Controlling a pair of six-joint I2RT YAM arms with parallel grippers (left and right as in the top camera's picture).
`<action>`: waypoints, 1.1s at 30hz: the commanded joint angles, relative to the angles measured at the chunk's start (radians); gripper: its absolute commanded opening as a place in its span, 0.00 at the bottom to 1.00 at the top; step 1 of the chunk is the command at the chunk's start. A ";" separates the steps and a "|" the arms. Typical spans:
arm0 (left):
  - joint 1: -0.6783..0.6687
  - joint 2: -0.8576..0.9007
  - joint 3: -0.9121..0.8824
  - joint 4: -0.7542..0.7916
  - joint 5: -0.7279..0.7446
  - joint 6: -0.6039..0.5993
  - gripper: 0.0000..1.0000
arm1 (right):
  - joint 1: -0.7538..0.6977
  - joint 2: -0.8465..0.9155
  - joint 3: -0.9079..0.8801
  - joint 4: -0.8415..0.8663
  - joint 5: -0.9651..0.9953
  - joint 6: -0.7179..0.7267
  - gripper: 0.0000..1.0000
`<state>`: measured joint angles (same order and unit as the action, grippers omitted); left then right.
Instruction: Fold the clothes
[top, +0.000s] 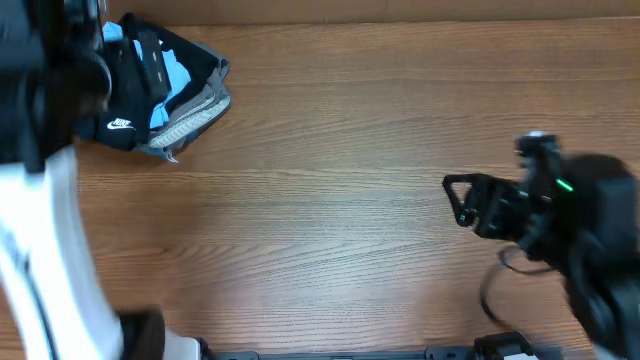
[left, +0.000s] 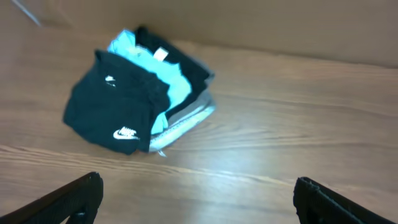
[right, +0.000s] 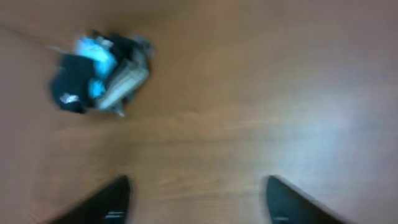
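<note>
The black T-shirt (top: 125, 128) with a small white swoosh logo lies folded on top of a small pile at the table's far left. It also shows in the left wrist view (left: 109, 115) and, blurred, in the right wrist view (right: 65, 93). My left gripper (left: 198, 182) is open and empty above bare wood, a little in front of the pile. My right gripper (top: 460, 200) is open and empty over the right half of the table, far from the pile; its fingers also show in the right wrist view (right: 198, 182).
In the same pile a light-blue shirt (left: 171, 84) and grey folded garments (left: 193, 115) lie under and beside the black T-shirt. The wooden table (top: 330, 210) spreads between pile and right arm. The white left arm (top: 50, 240) covers the left edge.
</note>
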<state>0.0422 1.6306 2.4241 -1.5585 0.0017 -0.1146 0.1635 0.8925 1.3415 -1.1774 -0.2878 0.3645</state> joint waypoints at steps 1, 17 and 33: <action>-0.088 -0.122 0.015 -0.059 -0.118 -0.060 1.00 | -0.002 -0.076 0.114 -0.012 0.007 -0.093 1.00; -0.200 -0.283 -0.066 -0.130 -0.113 -0.103 1.00 | -0.002 -0.125 0.157 -0.064 0.006 -0.092 1.00; -0.200 -0.275 -0.066 -0.130 -0.113 -0.103 1.00 | 0.001 -0.128 0.081 0.066 0.262 -0.240 1.00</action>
<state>-0.1513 1.3514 2.3623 -1.6905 -0.0994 -0.2039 0.1635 0.7677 1.4689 -1.1584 -0.1425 0.2253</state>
